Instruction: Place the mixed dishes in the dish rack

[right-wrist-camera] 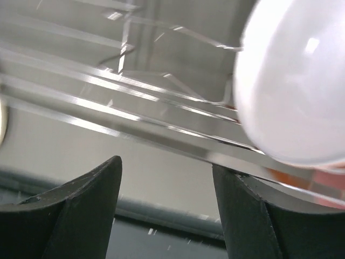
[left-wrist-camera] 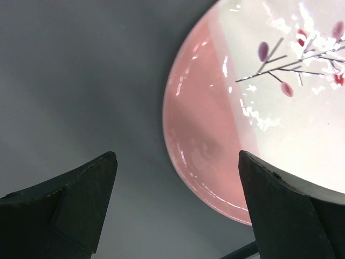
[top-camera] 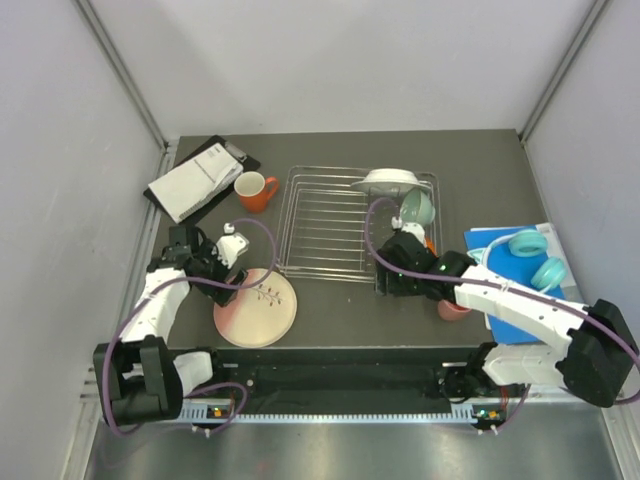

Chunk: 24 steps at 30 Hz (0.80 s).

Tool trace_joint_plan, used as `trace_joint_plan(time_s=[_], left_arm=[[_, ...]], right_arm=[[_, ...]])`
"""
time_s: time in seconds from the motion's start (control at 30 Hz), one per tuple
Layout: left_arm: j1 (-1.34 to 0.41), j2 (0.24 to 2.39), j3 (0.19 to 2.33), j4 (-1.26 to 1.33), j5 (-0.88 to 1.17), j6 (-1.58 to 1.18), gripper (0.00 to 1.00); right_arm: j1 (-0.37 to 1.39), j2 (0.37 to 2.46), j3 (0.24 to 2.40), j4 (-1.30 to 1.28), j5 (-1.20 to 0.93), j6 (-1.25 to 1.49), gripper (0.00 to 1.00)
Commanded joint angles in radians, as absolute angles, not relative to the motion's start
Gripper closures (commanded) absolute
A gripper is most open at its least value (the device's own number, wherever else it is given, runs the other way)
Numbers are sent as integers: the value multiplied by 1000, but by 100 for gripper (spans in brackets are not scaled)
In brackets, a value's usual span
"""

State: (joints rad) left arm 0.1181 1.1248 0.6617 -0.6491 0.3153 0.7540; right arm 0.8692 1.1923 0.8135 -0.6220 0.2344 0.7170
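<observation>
- The left arm (top-camera: 150, 305) and right arm (top-camera: 530, 312) have white link shells, black joints and bulky black bases.
- A purple cable (top-camera: 124, 328) loops along each arm.
- The left claw (left-wrist-camera: 177, 156) and right claw (right-wrist-camera: 166, 163) carry matte black, wedge-shaped fingers.

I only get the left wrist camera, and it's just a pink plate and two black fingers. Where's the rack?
Observer: The dish rack sits just right of the pink-and-cream plate, slightly farther back.
Operator: Is anything in it?
Observer: A mint green bowl and a white plate, both at its far right end.
Operator: What's the other arm doing?
Observer: The right gripper is open by the rack's near right corner, holding nothing.
</observation>
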Motion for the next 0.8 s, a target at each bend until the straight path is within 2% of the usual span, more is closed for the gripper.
trace_joint_plan(time_s=[0.0, 0.23, 0.4, 0.5, 0.53, 0.63, 0.67, 0.7, 0.73, 0.77], left_arm=[[123, 1153, 658, -663, 413, 841, 1], [123, 1287, 712, -695, 433, 854, 2], [123, 1342, 716, -661, 437, 831, 2], [123, 1373, 712, -627, 436, 828, 1], [124, 1384, 709, -621, 434, 825, 1], [124, 1420, 710, -600, 442, 818, 2], [126, 1428, 712, -600, 448, 815, 3], [124, 1446, 712, -612, 463, 834, 9], [124, 1454, 715, -620, 468, 845, 25], [124, 1469, 724, -632, 468, 845, 35]], right_arm=[[734, 1215, 837, -540, 321, 644, 32], [666, 1282, 885, -474, 282, 568, 30], [739, 1217, 818, -428, 204, 583, 20], [807, 1120, 756, -352, 102, 565, 15], [819, 1100, 718, -272, 4, 558, 14], [836, 1112, 701, -227, -131, 565, 13], [842, 1129, 704, -216, -140, 565, 13], [863, 1161, 709, -201, -147, 569, 13], [871, 1179, 712, -180, -181, 574, 13], [883, 1199, 716, -129, -202, 581, 13]])
